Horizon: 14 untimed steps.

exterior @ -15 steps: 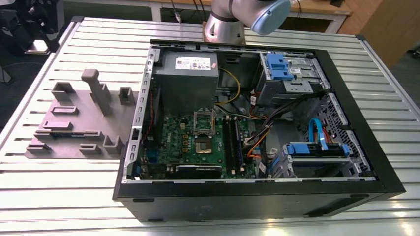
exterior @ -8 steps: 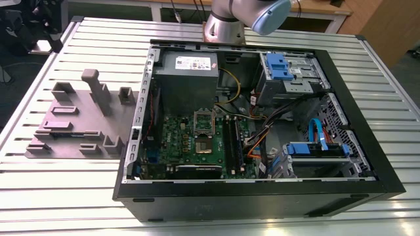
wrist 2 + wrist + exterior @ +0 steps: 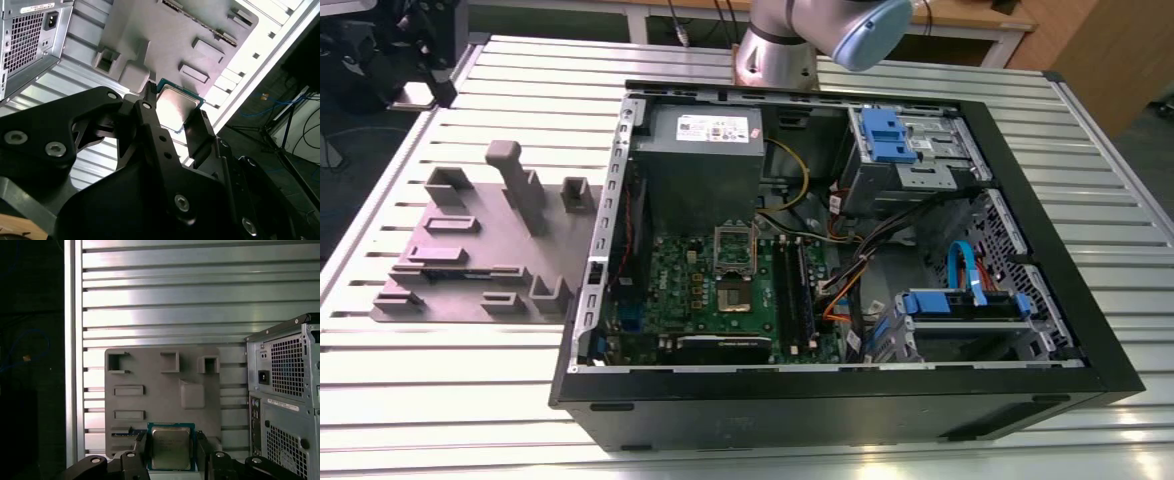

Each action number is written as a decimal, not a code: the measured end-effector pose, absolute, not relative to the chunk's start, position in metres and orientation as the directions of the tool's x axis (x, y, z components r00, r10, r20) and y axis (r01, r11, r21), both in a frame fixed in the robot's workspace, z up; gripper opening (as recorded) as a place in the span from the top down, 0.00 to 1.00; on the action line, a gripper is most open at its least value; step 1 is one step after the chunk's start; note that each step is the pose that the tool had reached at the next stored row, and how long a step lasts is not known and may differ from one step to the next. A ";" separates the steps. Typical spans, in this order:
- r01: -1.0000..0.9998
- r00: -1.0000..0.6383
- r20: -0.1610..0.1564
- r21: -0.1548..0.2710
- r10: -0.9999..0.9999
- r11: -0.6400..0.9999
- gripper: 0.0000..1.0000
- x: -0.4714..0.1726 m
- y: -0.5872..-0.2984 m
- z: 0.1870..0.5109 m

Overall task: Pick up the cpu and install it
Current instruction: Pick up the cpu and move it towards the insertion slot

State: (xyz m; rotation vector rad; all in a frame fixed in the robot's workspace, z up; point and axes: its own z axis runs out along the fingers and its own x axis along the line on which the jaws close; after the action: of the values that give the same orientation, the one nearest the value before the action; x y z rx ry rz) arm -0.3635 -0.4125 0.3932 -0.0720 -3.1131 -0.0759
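In both wrist views the cpu [image 3: 171, 446] [image 3: 176, 106], a flat square chip with a silver-grey metal top and a thin green rim, sits between my two black fingers. My gripper [image 3: 171, 452] [image 3: 175, 117] is shut on it by two opposite edges and holds it high above the grey fixture plate [image 3: 160, 390] [image 3: 165, 35]. In the exterior view the motherboard's socket [image 3: 734, 297] lies in the open computer case [image 3: 1041, 385], with its metal lid [image 3: 735, 245] raised just behind it.
The slatted aluminium table [image 3: 480, 370] carries the fixture plate [image 3: 480, 250] on the exterior view's left and the case on its right. Cables [image 3: 854, 270], blue drive bays [image 3: 894, 135] and the power supply [image 3: 700, 130] crowd the case. The arm's base stands behind it.
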 end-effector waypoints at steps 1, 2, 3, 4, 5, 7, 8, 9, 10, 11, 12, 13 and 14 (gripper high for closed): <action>0.047 -0.999 0.028 0.048 0.046 0.998 0.53 -0.363 -0.413 0.393; 0.047 -0.999 0.028 0.048 0.045 0.998 0.53 -0.362 -0.413 0.393; 0.047 -0.999 0.028 0.048 0.046 0.998 0.53 -0.361 -0.413 0.393; 0.047 -0.999 0.028 0.048 0.046 0.998 0.53 -0.360 -0.413 0.393; 0.047 -0.999 0.028 0.048 0.046 0.998 0.53 -0.359 -0.412 0.393; 0.047 -0.999 0.028 0.048 0.046 0.998 0.53 -0.358 -0.413 0.393; 0.047 -0.999 0.028 0.048 0.046 0.998 0.53 -0.357 -0.412 0.393; 0.047 -0.999 0.028 0.048 0.046 0.998 0.53 -0.356 -0.413 0.393; 0.047 -0.999 0.028 0.048 0.046 0.998 0.53 -0.353 -0.413 0.393; 0.047 -0.999 0.028 0.048 0.046 0.998 0.53 -0.352 -0.413 0.393; 0.047 -0.999 0.028 0.048 0.046 0.998 0.53 -0.351 -0.413 0.393; 0.047 -0.999 0.028 0.048 0.046 0.998 0.53 -0.351 -0.413 0.393; 0.047 -0.999 0.028 0.048 0.046 0.998 0.53 -0.350 -0.413 0.393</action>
State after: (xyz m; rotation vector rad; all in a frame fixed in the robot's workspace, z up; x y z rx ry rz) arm -0.3496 -0.4125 0.3932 -0.0719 -3.1132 -0.0760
